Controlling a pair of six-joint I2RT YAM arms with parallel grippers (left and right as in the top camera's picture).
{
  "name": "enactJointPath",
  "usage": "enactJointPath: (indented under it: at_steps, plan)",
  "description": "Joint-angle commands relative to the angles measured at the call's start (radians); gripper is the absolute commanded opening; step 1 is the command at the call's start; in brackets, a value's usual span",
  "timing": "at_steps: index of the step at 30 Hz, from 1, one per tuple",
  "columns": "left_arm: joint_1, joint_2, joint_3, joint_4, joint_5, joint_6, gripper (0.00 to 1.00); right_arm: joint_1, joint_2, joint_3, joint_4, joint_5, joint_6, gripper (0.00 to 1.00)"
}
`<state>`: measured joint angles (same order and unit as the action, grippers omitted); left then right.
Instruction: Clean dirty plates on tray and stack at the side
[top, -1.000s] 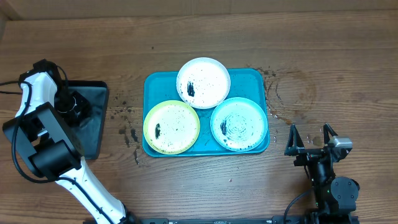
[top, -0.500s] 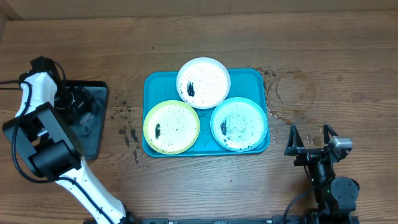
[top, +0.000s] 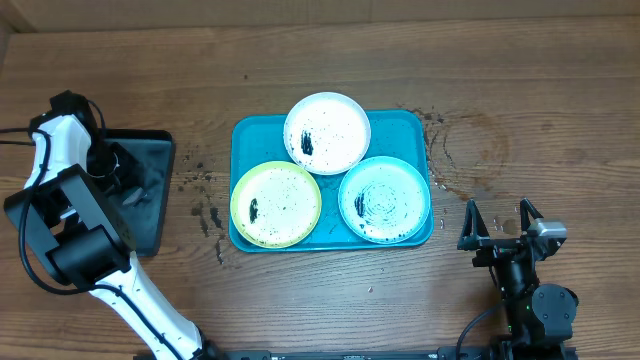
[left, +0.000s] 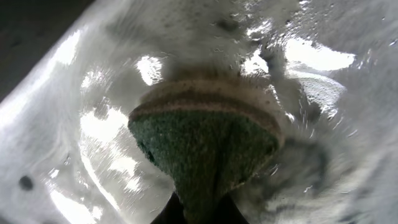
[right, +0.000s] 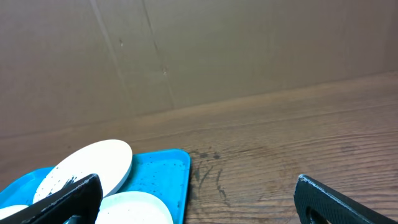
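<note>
The turquoise tray (top: 246, 140) lies mid-table and holds three speckled plates: a white plate (top: 327, 132) at the back, a yellow-green plate (top: 276, 204) at front left, a teal-rimmed plate (top: 384, 199) at front right. My left gripper (top: 112, 165) is over the black tray (top: 150, 200) at the far left, shut on a green sponge (left: 205, 149) that it presses against wet, shiny plastic. My right gripper (top: 498, 222) is open and empty, right of the turquoise tray (right: 163, 171); the white plate (right: 87, 167) and another plate (right: 134, 210) show in its view.
Dark specks and smears lie on the wooden table between the two trays (top: 205, 205) and by the turquoise tray's back right corner (top: 435, 120). A cardboard wall (right: 186, 50) stands behind the table.
My left gripper has shifted slightly over the black tray. The plates, the turquoise tray and the right arm have not moved.
</note>
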<state>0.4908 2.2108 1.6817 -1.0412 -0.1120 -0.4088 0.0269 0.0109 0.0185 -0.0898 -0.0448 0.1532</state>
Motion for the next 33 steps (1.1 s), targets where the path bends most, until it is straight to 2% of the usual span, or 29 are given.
enactJointPath:
  at_steps: [1, 4, 6, 8, 10, 15, 18, 19, 22, 26, 33]
  plan:
    - [-0.006, -0.007, 0.137, -0.090, -0.018, 0.005, 0.04, 0.005, -0.008, -0.010, 0.008, 0.006, -0.008, 1.00]
    - [-0.007, -0.021, 0.249, -0.188, -0.010, 0.005, 0.04, 0.005, -0.008, -0.010, 0.008, 0.006, -0.008, 1.00]
    - [-0.007, -0.026, 0.359, -0.307, 0.043, 0.005, 0.04, 0.005, -0.008, -0.010, 0.008, 0.006, -0.008, 1.00]
    - [-0.007, -0.027, 0.407, -0.351, 0.082, 0.005, 0.04, 0.005, -0.008, -0.010, 0.008, 0.006, -0.008, 1.00]
    - [-0.007, -0.023, 0.386, -0.322, 0.084, 0.000, 0.04, 0.005, -0.008, -0.010, 0.008, 0.006, -0.008, 1.00]
    - [-0.008, -0.020, 0.138, -0.135, 0.148, -0.018, 0.04, 0.005, -0.008, -0.010, 0.008, 0.006, -0.008, 1.00]
    - [0.027, -0.022, 0.132, -0.145, 0.333, -0.018, 0.04, 0.005, -0.008, -0.010, 0.008, 0.006, -0.008, 1.00]
    - [0.053, -0.022, 0.169, -0.189, 0.443, -0.017, 0.04, 0.005, -0.008, -0.010, 0.008, 0.006, -0.008, 1.00]
    - [0.111, -0.022, 0.269, -0.273, 0.590, -0.018, 0.04, 0.005, -0.008, -0.010, 0.008, 0.006, -0.008, 1.00]
    - [0.173, -0.022, 0.398, -0.385, 0.730, -0.050, 0.04, 0.005, -0.008, -0.010, 0.008, 0.006, -0.008, 1.00]
    - [0.217, -0.022, 0.421, -0.448, 0.945, -0.114, 0.04, 0.005, -0.008, -0.010, 0.008, 0.006, -0.008, 1.00]
